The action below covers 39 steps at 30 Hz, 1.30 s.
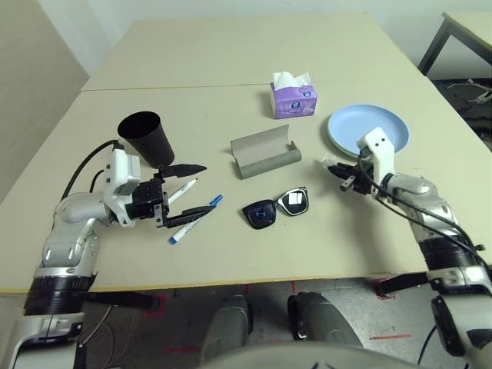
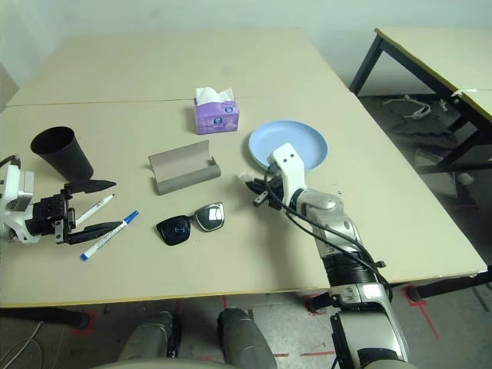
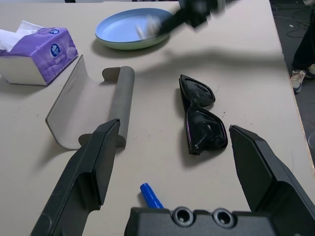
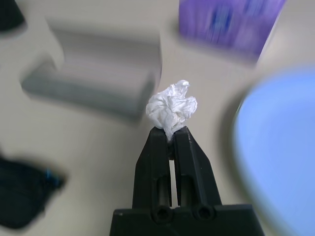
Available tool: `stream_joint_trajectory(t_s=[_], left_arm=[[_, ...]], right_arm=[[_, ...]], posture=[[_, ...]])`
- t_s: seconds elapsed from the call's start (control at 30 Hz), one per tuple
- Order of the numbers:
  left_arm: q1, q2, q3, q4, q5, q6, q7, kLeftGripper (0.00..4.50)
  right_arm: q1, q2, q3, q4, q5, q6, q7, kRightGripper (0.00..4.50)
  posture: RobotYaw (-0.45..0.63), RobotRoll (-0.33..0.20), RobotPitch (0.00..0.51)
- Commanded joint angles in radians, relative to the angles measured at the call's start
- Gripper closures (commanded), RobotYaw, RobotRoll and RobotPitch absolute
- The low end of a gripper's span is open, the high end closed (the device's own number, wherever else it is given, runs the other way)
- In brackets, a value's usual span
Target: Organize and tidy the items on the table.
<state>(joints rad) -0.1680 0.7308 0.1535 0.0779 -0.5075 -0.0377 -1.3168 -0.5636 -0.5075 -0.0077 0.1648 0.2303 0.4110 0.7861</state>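
Two end effectors work over the desk (image 1: 231,69). The right end effector (image 4: 171,135) has its fingers pressed together on the white paper wad (image 4: 172,109), which is pinched at the fingertips and held above the desk surface, just to the right of the grey glasses case (image 1: 265,151) and at the near edge of the stacked plates (image 1: 369,128), the blue one lying on top of the green. The left end effector (image 1: 191,188) has its fingers spread wide apart with nothing between them; it hovers well to the left of the case, over the two white markers (image 1: 188,207). The black-capped marker lies closer to the black cup (image 1: 147,137), the blue-capped one nearer the front edge of the desk, both left and in front of the case. The cup stands upright, left of the case and just behind the left end effector. The black sunglasses (image 1: 277,207) lie folded just in front of the case, lenses up. A purple tissue box (image 1: 293,98) sits directly behind the case, near the seam across the desk.
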Motion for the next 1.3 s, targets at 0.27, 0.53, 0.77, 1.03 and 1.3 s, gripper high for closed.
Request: stream_joint_trajectory(t_s=[0.27, 0.53, 0.77, 1.03, 1.3], left_arm=[[-0.001, -0.014, -0.017, 0.023, 0.019, -0.024, -0.004, 0.0], [0.026, -0.01, -0.007, 0.015, 0.014, -0.033, 0.003, 0.0], [0.012, -0.003, -0.01, 0.054, 0.012, -0.045, -0.02, 0.0], [-0.006, 0.011, -0.016, 0.094, 0.012, -0.057, -0.087, 0.0], [0.046, 0.039, 0.013, 0.074, -0.007, -0.07, -0.141, 0.0]], right_arm=[[-0.185, -0.052, 0.009, 0.364, -0.19, -0.134, -0.189, 3.97], [-0.163, -0.094, 0.025, 0.291, -0.243, -0.081, -0.182, 1.25], [-0.04, -0.341, 0.079, -0.184, -0.174, 0.16, 0.134, 0.05], [-0.168, -0.451, 0.274, -0.587, -0.132, 0.427, 0.318, 0.05], [-0.345, -0.3, 0.571, -0.674, -0.184, 0.543, 0.312, 0.05]], posture=[[-0.09, 0.0, 0.115], [-0.08, 0.0, 0.12], [-0.11, 0.0, 0.121], [-0.14, 0.0, 0.114], [-0.1, 0.0, 0.112]])
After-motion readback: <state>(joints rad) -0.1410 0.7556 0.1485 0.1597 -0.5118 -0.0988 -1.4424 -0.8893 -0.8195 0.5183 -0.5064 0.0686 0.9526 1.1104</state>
